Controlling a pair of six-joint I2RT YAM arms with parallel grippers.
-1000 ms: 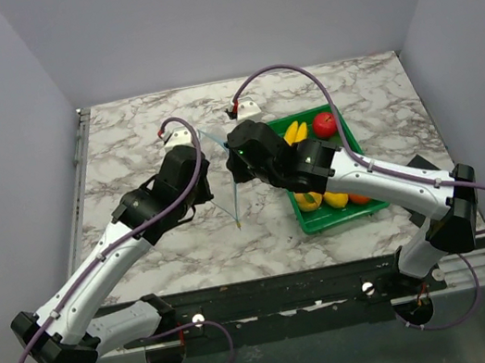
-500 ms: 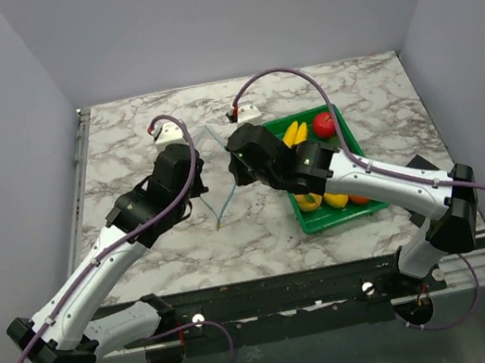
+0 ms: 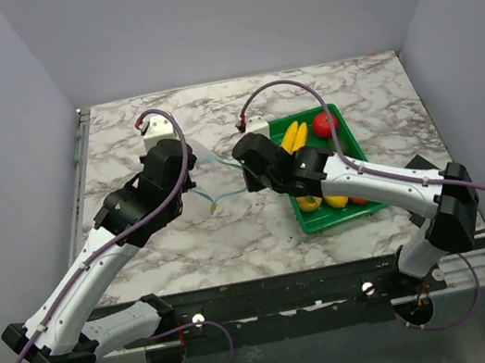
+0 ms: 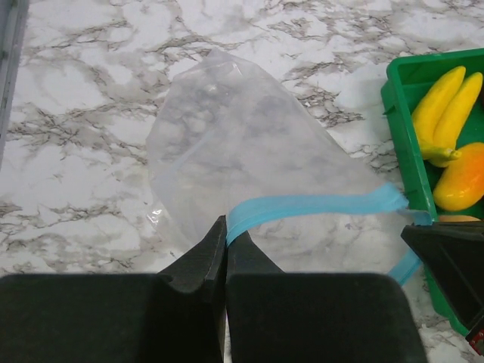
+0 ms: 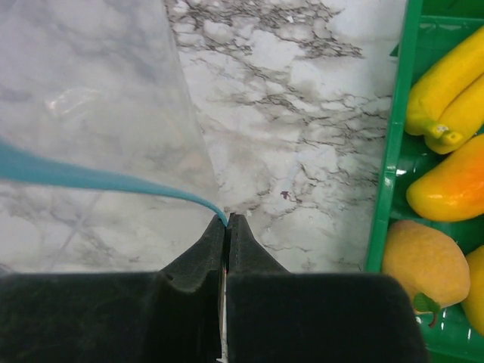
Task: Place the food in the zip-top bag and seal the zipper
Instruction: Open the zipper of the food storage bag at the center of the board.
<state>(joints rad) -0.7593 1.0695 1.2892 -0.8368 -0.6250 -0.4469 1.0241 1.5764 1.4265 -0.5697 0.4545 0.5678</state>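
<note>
A white table (image 3: 105, 149) veined in grey like marble sits between plain pale grey walls (image 3: 223, 16). One clear, soft, crinkled zip-top bag (image 4: 227, 144) is held between the two arms just left of the tray, its body sagging towards the table. The left tool (image 4: 225, 227) is pressed together on one side of the light blue zipper (image 4: 310, 206), and the right tool (image 5: 227, 219) pinches the other side. One green plastic tray (image 5: 386, 174) holds the glossy food: a two-fingered banana bunch (image 3: 294, 135), one red round fruit (image 3: 324, 124), and yellow and orange pieces partly hidden under the right arm, so they cannot be counted.
</note>
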